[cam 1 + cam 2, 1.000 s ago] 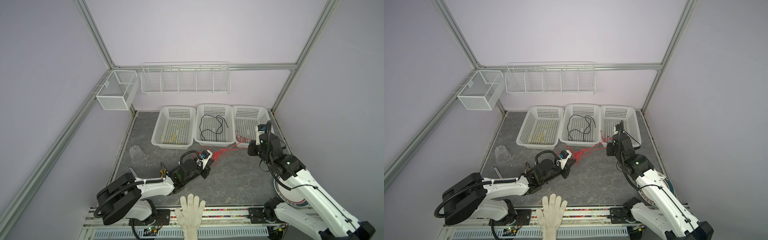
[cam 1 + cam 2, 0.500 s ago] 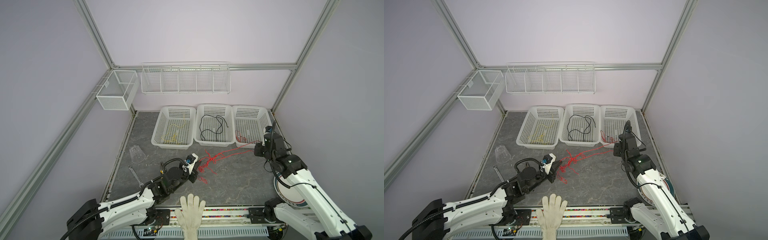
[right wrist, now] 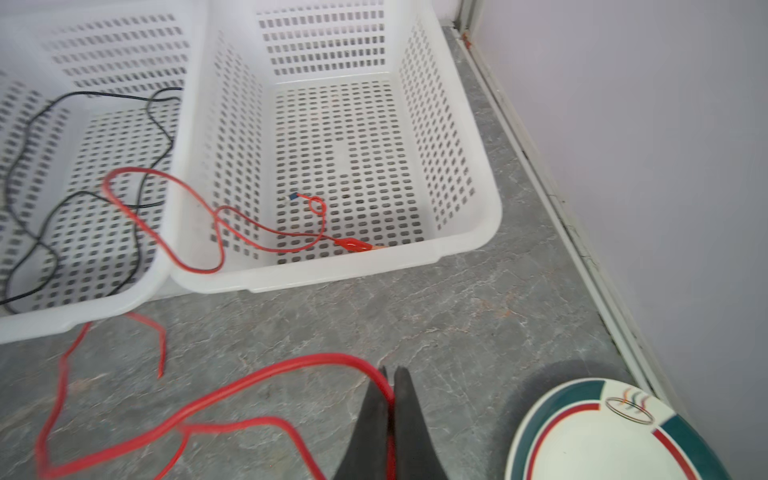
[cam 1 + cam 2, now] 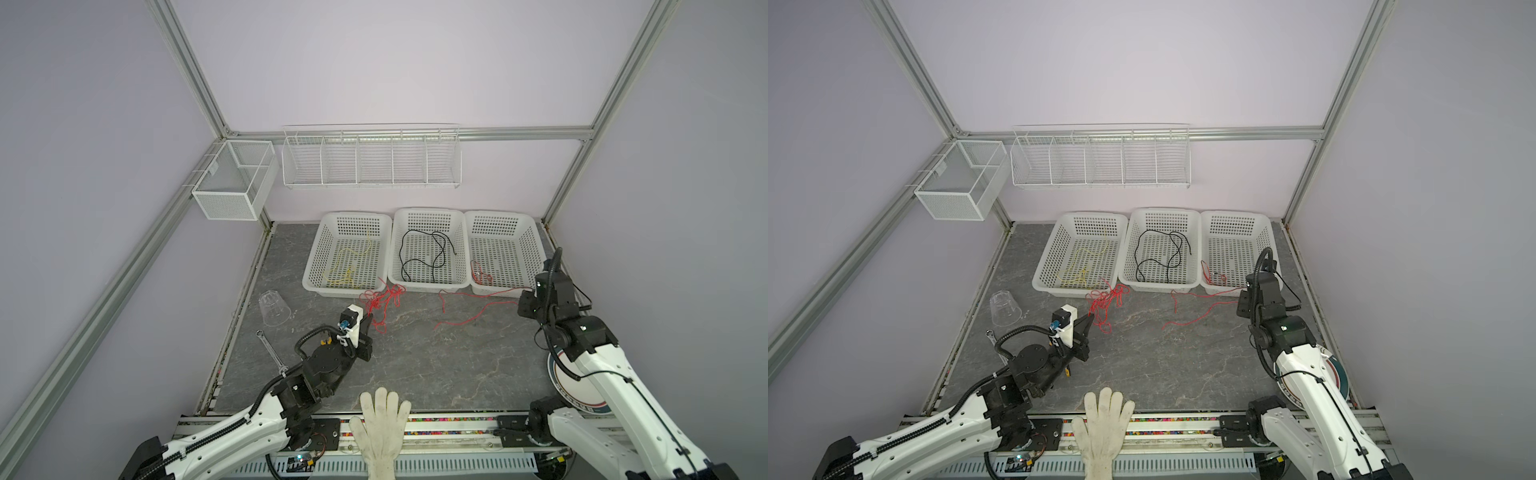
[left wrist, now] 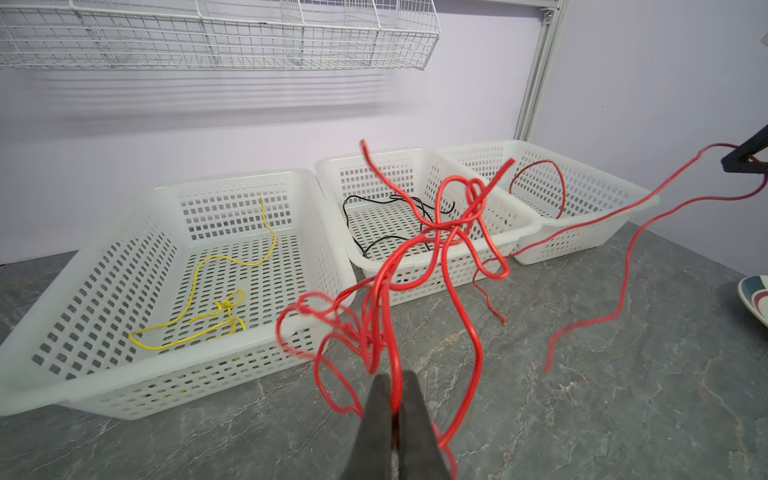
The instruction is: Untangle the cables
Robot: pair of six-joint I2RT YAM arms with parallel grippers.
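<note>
Two hands are clenched on the same red cable [image 5: 457,237]. In its wrist view we see the left hand [image 5: 392,380] with its jaws pressed together on a strand at the foot of a loose red tangle. The tangle is raised off the bench [image 5: 582,415], just in front of the left basket [image 4: 316,249] and the middle basket [image 4: 428,218]. The right hand [image 3: 390,372] is likewise pinched tight on a red strand, high over the bench near a striped plate [image 3: 602,436]. Between the two hands the cable trails in slack curves across the bench in both top views.

The pale yellow cable [image 4: 347,272] lies in the left basket. The black cable [image 4: 432,255] lies in the middle one.

Our wrist views give what is too small in the top views. The left wrist shows a small knot in the pale yellow cable. The right wrist shows a thin red lead [image 3: 291,243] with a red clip on the floor of the right basket [image 3: 457,124]. It also shows a red loop over the rims where that basket meets the middle one. We cannot tell whether that loop belongs to the held cable.

Only the top views take in a clear cup [image 4: 273,307], a wrench [image 4: 270,349] near the bench's left edge, and a white glove [image 4: 384,428] at the front rail.
</note>
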